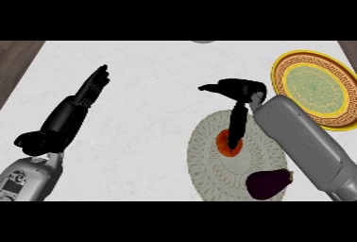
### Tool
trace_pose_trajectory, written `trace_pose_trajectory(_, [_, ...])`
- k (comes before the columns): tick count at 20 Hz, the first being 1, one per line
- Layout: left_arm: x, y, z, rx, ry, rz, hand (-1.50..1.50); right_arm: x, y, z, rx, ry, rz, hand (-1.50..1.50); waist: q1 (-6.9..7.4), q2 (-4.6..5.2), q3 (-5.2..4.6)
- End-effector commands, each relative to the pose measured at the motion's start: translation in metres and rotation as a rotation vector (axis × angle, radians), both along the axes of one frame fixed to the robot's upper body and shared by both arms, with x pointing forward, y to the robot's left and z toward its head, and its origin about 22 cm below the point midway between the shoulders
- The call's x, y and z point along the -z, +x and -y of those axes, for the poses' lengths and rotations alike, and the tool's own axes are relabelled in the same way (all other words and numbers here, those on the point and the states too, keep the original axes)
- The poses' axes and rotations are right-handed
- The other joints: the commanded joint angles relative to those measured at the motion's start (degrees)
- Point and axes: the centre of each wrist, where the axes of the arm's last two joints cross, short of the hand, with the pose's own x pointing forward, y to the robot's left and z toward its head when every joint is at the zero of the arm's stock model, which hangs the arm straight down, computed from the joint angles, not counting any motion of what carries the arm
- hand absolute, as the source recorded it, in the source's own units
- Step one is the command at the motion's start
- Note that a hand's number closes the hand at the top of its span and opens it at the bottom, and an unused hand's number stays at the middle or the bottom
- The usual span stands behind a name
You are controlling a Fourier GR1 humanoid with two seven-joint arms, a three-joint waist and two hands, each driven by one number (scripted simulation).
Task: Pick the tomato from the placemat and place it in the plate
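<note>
In the head view the tomato [225,143] lies on the round woven placemat [209,163]. The right robot hand [241,90] hangs over it, fingers straight and apart, one crossing the fruit, nothing clamped yet. A good grasp means lowering, curling thumb and fingers round the tomato, keeping clear of the eggplant [268,184], then lifting toward the plate [317,87]. The left robot hand [87,94] rests open at left.

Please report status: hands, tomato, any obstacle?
Left hand open, resting at left. Right hand open, over tomato. Tomato on placemat, not in plate. Eggplant also on placemat, nearer the robot.
</note>
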Motion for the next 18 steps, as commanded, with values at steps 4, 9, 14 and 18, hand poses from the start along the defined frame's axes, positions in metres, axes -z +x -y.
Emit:
trace_pose_trajectory(4, [0.008,-0.025,-0.01,0.007,-0.002,-0.001,0.0,-0.02,0.026,-0.034,-0.071,-0.152,-0.237,-1.5,-1.04,-0.35,-0.01])
trace_pose_trajectory(9, [0.01,-0.019,-0.005,-0.019,0.0,0.005,0.0,-0.045,0.049,-0.022,-0.059,-0.277,-0.243,-1.5,-1.2,-0.11,0.03])
trace_pose_trajectory(14, [-0.007,-0.008,-0.02,-0.017,-0.002,-0.004,0.0,-0.046,0.06,-0.011,-0.01,-0.283,-0.257,-1.5,-1.54,-0.04,0.05])
trace_pose_trajectory(18, [0.01,-0.016,-0.019,-0.024,0.002,-0.008,0.0,-0.051,0.067,-0.012,0.014,-0.268,-0.259,-1.5,-1.5,-0.06,0.04])
